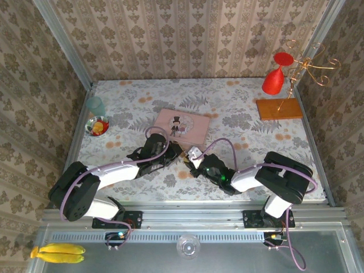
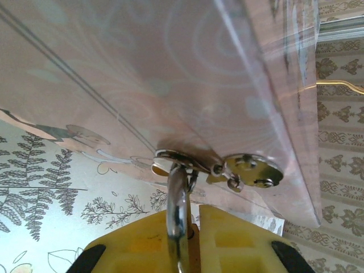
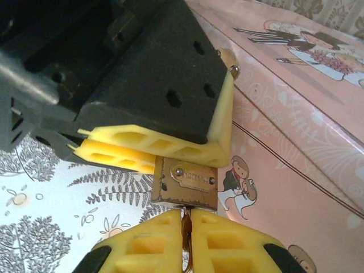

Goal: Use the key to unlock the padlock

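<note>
1. The left claw (image 2: 187,227) is clamped on the padlock (image 3: 185,183), which hangs latched to the pink tin (image 3: 296,114) — it should brace the body rigidly.
2. The right claw (image 3: 187,222) pinches the key (image 3: 186,233), seemingly seated in the keyhole.
3. Twist along the key's own axis — no sideways pull.

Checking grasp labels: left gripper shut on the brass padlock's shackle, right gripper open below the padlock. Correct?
Not quite. The right gripper is shut, pinching the key under the brass padlock, per the right wrist view. The left gripper shut on the shackle stands.
</note>
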Robot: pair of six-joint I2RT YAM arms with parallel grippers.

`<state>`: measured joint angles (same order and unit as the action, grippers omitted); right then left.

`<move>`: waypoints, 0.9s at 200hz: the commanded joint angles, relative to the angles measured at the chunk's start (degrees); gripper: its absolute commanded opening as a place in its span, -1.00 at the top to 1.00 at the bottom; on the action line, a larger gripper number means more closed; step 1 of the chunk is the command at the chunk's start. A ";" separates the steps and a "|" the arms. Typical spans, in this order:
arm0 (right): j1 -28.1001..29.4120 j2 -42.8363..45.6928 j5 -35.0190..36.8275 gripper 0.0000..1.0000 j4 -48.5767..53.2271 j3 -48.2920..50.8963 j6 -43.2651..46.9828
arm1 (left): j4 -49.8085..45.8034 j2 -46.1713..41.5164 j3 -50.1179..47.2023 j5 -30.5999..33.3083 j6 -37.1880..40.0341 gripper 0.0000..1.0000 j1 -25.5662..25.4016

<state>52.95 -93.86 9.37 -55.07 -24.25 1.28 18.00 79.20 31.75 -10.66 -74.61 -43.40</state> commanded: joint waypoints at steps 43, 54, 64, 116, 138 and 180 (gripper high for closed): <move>-0.39 4.86 4.64 1.00 10.41 0.94 -33.69 | 10.58 6.68 2.88 -1.30 0.78 1.00 -3.62; -0.66 5.55 3.87 1.00 8.94 2.11 -37.00 | 12.71 8.30 2.71 -1.22 0.11 1.00 -3.93; -1.38 5.94 1.96 1.00 8.73 2.45 -39.12 | 13.86 9.44 2.61 -1.11 -0.10 1.00 -4.23; -2.11 4.42 -1.33 1.00 16.78 -0.76 -47.11 | 6.53 11.48 4.38 -0.24 2.51 0.93 -4.38; -2.23 4.00 0.16 1.00 14.67 0.81 -48.17 | 5.94 11.94 4.44 -0.25 2.80 0.74 -4.25; -2.21 2.23 -1.10 1.00 15.47 -0.23 -48.75 | 4.43 12.06 4.73 -0.91 3.67 0.40 -3.75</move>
<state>51.24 -89.58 7.55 -40.23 -23.73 -44.36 23.64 90.41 34.83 -10.70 -72.16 -47.27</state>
